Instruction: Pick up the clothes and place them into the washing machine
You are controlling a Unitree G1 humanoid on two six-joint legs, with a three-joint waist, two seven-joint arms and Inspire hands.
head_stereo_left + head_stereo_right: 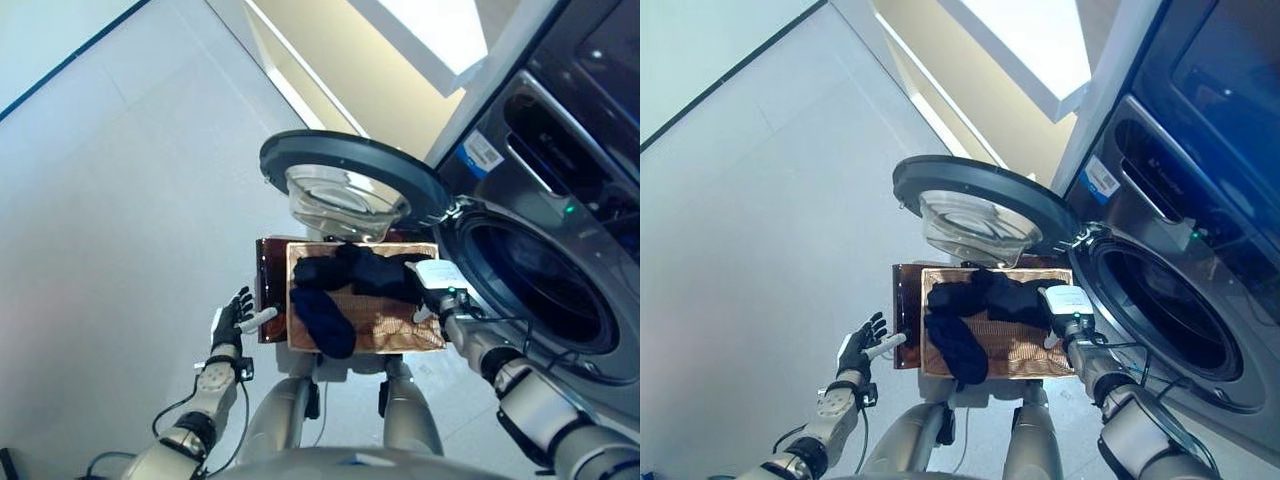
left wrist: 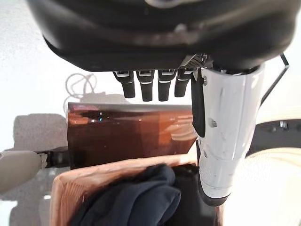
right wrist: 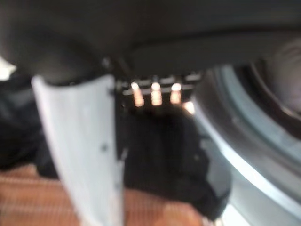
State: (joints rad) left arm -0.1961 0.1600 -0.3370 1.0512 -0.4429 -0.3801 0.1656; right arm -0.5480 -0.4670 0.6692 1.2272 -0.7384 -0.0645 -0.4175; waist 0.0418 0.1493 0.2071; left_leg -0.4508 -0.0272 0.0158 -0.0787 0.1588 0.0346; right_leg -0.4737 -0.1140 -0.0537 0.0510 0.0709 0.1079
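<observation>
Dark clothes [image 1: 365, 270] lie heaped in a wicker basket [image 1: 400, 332], and a dark blue piece [image 1: 325, 320] hangs over its near rim. The washing machine's drum opening [image 1: 540, 285] gapes to the right of the basket, with its round door [image 1: 350, 175] swung out behind the basket. My right hand [image 1: 437, 275] is over the basket's right end, against the dark clothes [image 3: 164, 155]. My left hand [image 1: 232, 318] hovers left of the basket, open and empty. Its straight fingers [image 2: 146, 87] point at the brown stand.
The basket rests on a glossy brown stand [image 1: 270, 290] that juts out to its left. The washing machine's grey front [image 1: 560, 150] fills the right side. Pale floor [image 1: 110, 230] stretches away to the left, and a white wall runs behind the door.
</observation>
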